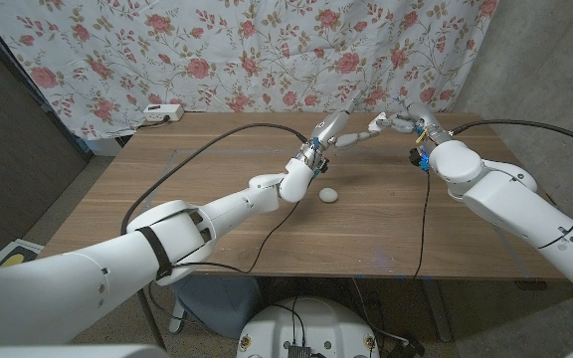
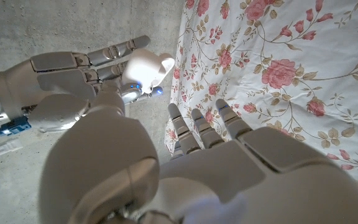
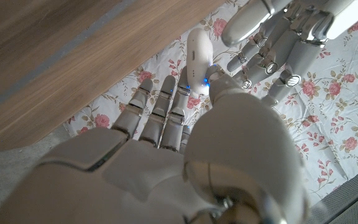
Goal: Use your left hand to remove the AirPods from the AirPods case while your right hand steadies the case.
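— Over the far half of the desk [image 1: 217, 189], where exactly is the case?

— In the air, not on the wood. My right robot hand [image 2: 61, 81] has the case [image 2: 146, 67] pinched between thumb and fingertips, with a small blue light showing at the grip.

— And your left?

— My left robot hand [image 1: 328, 131] holds nothing; its fingers are stretched out and a little apart, aimed at the case. From the head view the case lies just past those fingertips, towards my right side, between the two hands. The left is the free one and sits near, so I judge it has just let the right take the case and is now drawing back.

— Which way does the case run?

— Its long side seems to lie roughly along my right fingers, with one rounded end sticking out beyond them.

— Is the lid up? Any earbuds showing?

— I cannot tell. The case is a pale blur in both wrist views, and my own thumb covers its lower end. I also cannot say whether my left fingertips touch it.

— Anything else?

— A small white lump [image 1: 329, 195] lies on the desk below my left wrist; too small to name
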Robot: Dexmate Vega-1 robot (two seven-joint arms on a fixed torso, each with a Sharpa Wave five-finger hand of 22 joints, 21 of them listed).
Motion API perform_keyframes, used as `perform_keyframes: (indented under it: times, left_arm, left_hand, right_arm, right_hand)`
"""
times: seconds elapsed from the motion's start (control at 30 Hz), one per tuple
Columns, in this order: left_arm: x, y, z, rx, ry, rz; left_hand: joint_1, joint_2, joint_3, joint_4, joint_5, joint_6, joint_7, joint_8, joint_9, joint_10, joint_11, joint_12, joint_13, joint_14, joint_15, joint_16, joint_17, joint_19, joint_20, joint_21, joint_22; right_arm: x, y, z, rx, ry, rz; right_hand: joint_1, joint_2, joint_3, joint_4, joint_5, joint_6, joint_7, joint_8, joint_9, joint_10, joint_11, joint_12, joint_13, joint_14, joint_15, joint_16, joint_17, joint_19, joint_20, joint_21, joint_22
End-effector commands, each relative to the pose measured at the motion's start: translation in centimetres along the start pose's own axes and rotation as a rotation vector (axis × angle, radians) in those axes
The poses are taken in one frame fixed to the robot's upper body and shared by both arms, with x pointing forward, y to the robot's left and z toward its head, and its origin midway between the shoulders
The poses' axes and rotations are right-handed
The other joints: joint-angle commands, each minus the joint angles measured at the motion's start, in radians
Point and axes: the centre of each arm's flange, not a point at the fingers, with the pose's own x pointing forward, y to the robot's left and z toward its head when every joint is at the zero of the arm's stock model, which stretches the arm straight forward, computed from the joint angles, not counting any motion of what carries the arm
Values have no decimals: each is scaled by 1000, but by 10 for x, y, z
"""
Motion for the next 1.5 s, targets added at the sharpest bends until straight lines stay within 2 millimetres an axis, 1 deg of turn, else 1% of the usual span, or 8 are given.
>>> perform_keyframes:
  times: [0.03,0.3,0.57,0.7,0.73,0.77,1.03,1.5]
  left_arm:
    - [-9,7,-6,-22,35,36]
    - [-21,10,-8,-50,89,51]
    - [-29,16,-12,-70,131,54]
    - [-33,17,-13,-67,147,66]
    - [-34,17,-14,-63,150,66]
    - [-35,17,-14,-63,152,61]
    - [-42,17,-16,-74,179,67]
    - [-51,13,-14,-86,212,71]
  left_hand:
    - [-15,0,-6,2,-3,-20,-10,7,0,-4,4,-3,-3,-7,0,4,-2,-6,-1,1,5]
    - [-16,-2,-4,-3,-2,-30,-25,6,0,10,4,-3,-10,-7,-2,9,-11,-6,1,2,5]
    - [-16,0,-1,-8,-1,-29,-28,8,0,34,-1,1,-17,15,-10,19,-20,-3,2,5,5]
    - [-15,1,1,-10,0,-29,-28,9,0,47,-1,3,-21,25,-11,23,-25,-1,4,6,5]
    - [-15,2,2,-11,0,-28,-28,9,0,48,-3,2,-22,27,-12,24,-26,0,4,6,5]
    - [-15,2,2,-11,0,-29,-26,9,0,49,-3,2,-23,30,-14,25,-27,1,5,7,5]
    - [-12,7,7,-16,0,-30,-26,10,-1,67,-3,4,-28,42,-15,28,-35,3,6,8,5]
    - [-10,17,16,-21,0,-30,-26,11,-1,82,-1,2,-37,53,-14,31,-45,4,8,9,5]
  right_arm:
    - [0,-16,-17,92,33,-77]
    - [-4,-24,-25,178,26,-127]
    - [-6,-32,-30,277,0,-142]
    - [-5,-33,-33,325,-8,-126]
    - [-5,-34,-33,337,-10,-123]
    - [-4,-34,-34,353,-13,-117]
    - [-2,-35,-41,435,-18,-81]
    - [-5,-30,-57,590,-17,-27]
  right_hand:
    - [28,-5,-9,-6,3,12,1,-8,2,156,-139,19,20,110,-147,46,10,30,-24,10,4]
    - [32,-13,-18,-1,3,42,-4,-3,3,155,-143,22,13,99,-127,29,1,44,5,13,4]
    - [45,16,-32,10,-4,85,-53,-6,4,103,-157,28,25,106,-96,5,-24,252,19,100,20]
    - [56,38,-34,15,-7,87,-72,-16,6,66,-153,48,53,147,-112,-8,-41,454,-99,202,33]
    - [56,39,-34,15,-7,87,-77,-16,6,64,-154,49,54,148,-112,-9,-41,459,-102,204,33]
    - [56,52,-26,24,-6,87,-89,-20,8,24,-153,66,86,181,-125,-25,-45,601,-200,280,32]
    - [47,59,1,37,-4,77,-108,-24,9,-39,-152,83,129,241,-126,-43,-38,692,-251,329,11]
    - [84,45,22,11,8,98,-73,-16,13,-47,-106,110,142,368,-180,-7,3,694,-285,341,4]
